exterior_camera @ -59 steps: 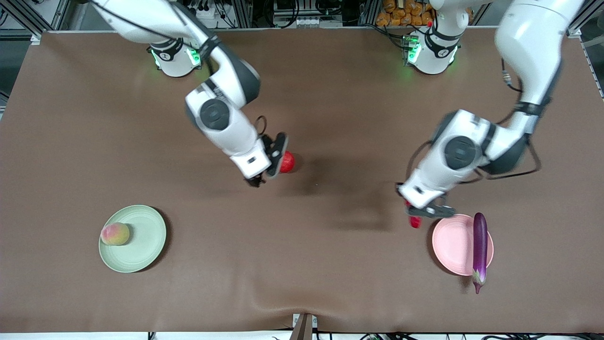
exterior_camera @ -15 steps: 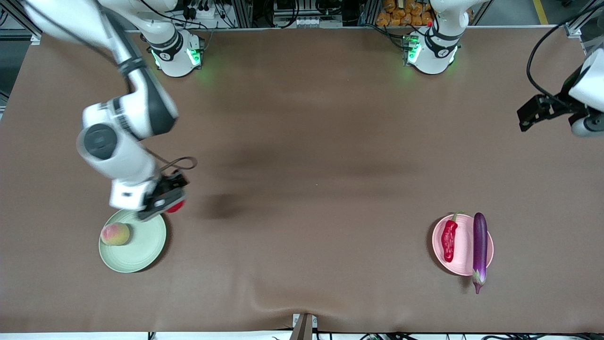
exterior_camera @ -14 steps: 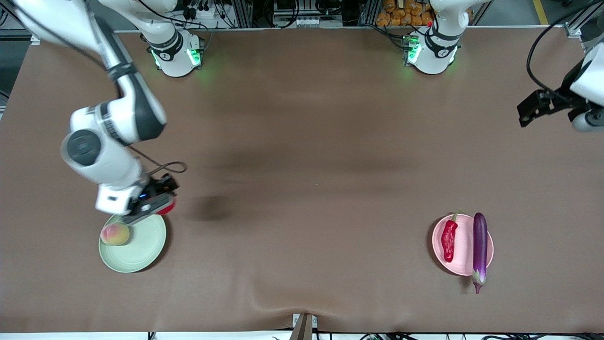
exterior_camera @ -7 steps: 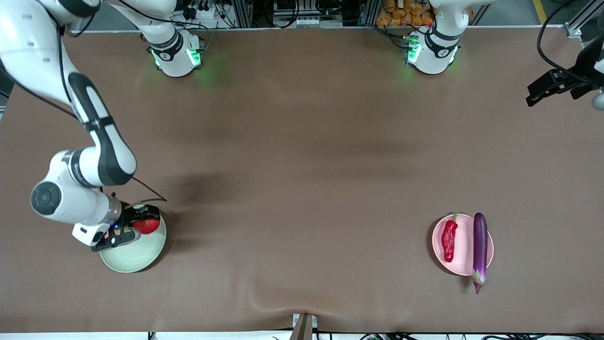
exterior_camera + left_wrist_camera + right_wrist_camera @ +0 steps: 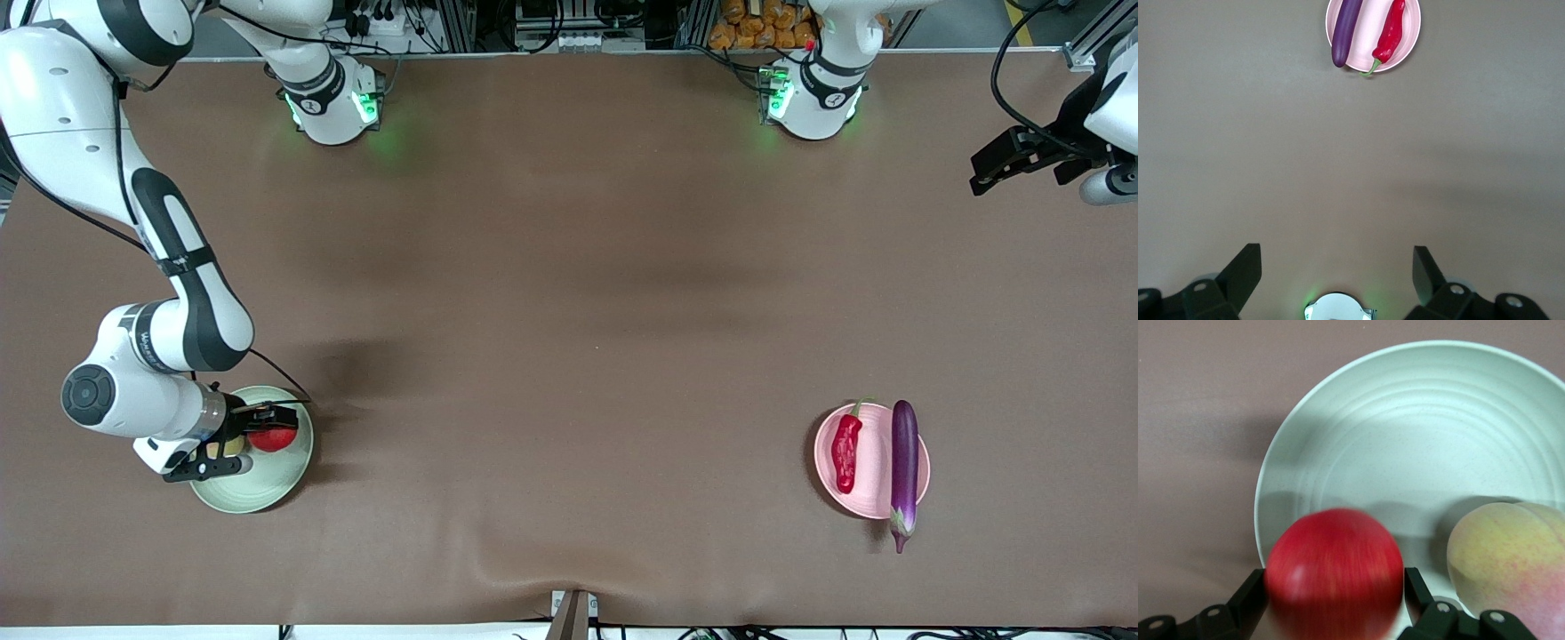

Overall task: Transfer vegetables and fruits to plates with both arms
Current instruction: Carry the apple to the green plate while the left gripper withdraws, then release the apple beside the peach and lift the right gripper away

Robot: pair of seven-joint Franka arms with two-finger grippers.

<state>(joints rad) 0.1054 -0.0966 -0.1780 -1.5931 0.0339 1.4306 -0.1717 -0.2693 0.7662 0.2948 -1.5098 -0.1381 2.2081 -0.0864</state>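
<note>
you are nearly finishing: the eggplant [image 5: 904, 467] and chili [image 5: 845, 452] are lying on the pink plate [image 5: 876, 502]. your right pincer [image 5: 233, 437] is loosening around the pomegranate [image 5: 271, 438] over the green plate [image 5: 267, 484], beside the peach [image 5: 1508, 560]. your left pincer [image 5: 1337, 270] is waiting wide, empty, over bare worktop [image 5: 569, 293].

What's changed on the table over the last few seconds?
The right gripper carried the pomegranate from mid-table to the green plate, beside the peach; its fingers now flank it there. The left gripper put the chili on the pink plate, then pulled back, open, over its end of the table. The eggplant stayed put.
</note>
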